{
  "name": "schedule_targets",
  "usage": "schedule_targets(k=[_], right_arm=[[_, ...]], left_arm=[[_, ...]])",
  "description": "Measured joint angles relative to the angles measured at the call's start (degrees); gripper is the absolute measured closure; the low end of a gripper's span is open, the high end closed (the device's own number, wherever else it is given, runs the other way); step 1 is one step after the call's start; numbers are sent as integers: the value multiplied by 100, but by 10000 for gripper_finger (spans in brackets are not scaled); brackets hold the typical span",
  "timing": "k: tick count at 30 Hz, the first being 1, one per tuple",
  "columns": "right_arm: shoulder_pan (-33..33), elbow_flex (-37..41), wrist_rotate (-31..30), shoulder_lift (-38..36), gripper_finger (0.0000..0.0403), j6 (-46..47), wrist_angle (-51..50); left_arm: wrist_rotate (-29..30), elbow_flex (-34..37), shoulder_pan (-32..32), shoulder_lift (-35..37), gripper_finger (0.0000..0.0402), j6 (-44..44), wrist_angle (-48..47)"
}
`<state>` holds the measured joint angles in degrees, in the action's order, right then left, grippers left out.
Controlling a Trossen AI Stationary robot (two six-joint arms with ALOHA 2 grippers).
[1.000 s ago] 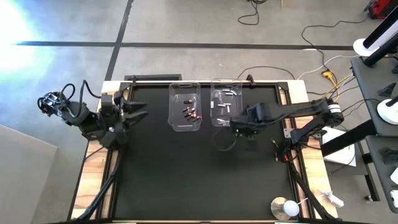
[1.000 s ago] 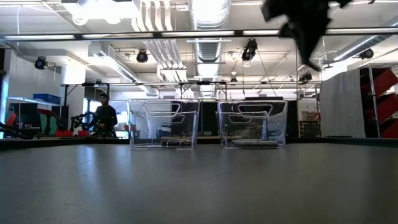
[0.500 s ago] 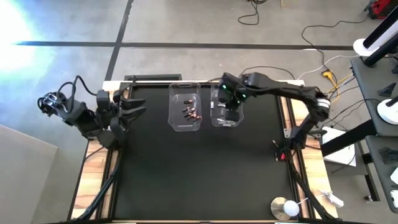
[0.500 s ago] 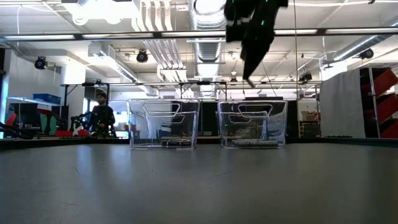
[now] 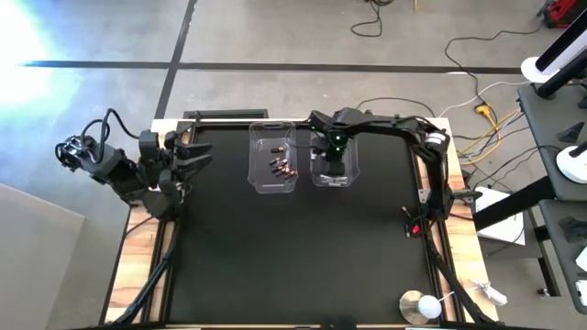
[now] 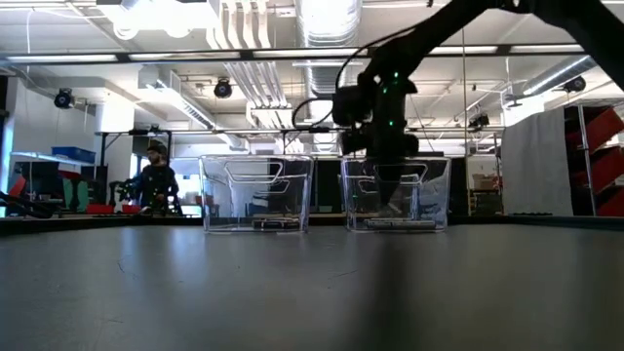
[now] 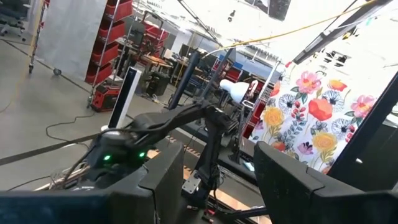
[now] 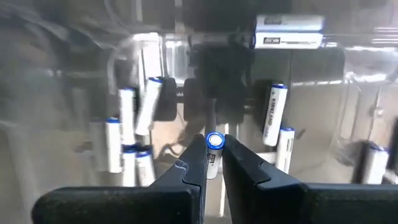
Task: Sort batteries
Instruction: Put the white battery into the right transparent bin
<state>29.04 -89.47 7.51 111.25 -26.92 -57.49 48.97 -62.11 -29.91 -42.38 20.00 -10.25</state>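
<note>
Two clear tubs stand side by side at the table's far middle. The left tub (image 5: 273, 158) holds a few dark batteries with reddish marks (image 5: 282, 167). The right tub (image 5: 333, 174) holds several white batteries (image 8: 127, 127) lying on its floor. My right gripper (image 5: 336, 154) reaches down into the right tub (image 6: 429, 195) and is shut above one white battery (image 8: 214, 142). My left gripper (image 5: 194, 156) is open and empty at the table's left edge; its fingers stand wide apart in the left wrist view (image 7: 211, 180). My right gripper holds nothing between its two fingertips (image 8: 194, 163), which are just above a white battery's blue-ringed end (image 8: 214, 140). The fingers point down into the right tub from above. The battery stands below the fingertips, its end toward the wrist camera; whether its lower end touches the tub's floor is hidden.
A white round object (image 5: 422, 305) sits at the table's near right corner. Cables run along the table's right edge (image 5: 422, 220). A person (image 6: 156, 183) stands in the room far behind the table. The black table top (image 5: 293, 257) near the tubs is bare.
My right gripper has swung from beside the right tub's near right corner toward the far edge, over the right tub, and then gone down into it. My left gripper has stayed at the table's left edge.
</note>
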Motion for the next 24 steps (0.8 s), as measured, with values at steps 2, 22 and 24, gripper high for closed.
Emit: schedule_targets(k=[2,22,24], right_arm=[[60,0,0,180,374,-263,41],[316,7,3,685,324,-316,456],[307,8,-125,604,301,-309,468]], left_arm=[[0,0,0,-1,229,1,-3],[431,0,0,-13,229,44,4],[431,0,0,-14,229,48,6]])
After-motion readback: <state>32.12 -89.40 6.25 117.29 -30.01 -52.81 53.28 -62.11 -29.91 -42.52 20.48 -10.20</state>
